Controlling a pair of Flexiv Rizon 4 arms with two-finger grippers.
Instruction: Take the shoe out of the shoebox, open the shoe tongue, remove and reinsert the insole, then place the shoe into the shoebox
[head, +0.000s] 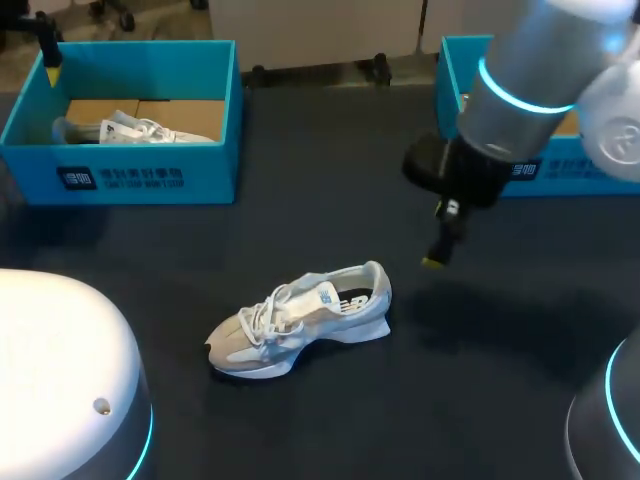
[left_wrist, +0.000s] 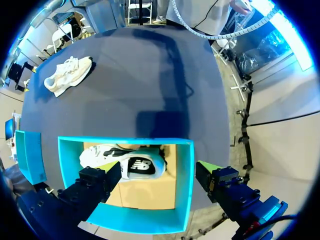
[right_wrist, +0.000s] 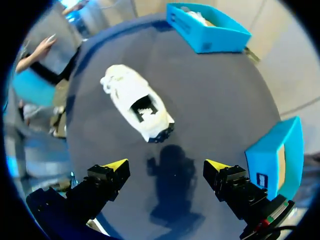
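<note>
Lying shoe (right_wrist: 137, 102) ahead of right tool (right_wrist: 165, 165)

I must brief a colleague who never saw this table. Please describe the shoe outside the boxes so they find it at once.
On the dark table, the left shoebox and the right shoebox, both blue, stand along the far edge. Nearer, at the table's middle, a pale laced shoe lies alone. The other shoe sits inside the left shoebox; this one is in no box.

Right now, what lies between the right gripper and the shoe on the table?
Right wrist view: only bare, shadowed table between right gripper and shoe.
</note>
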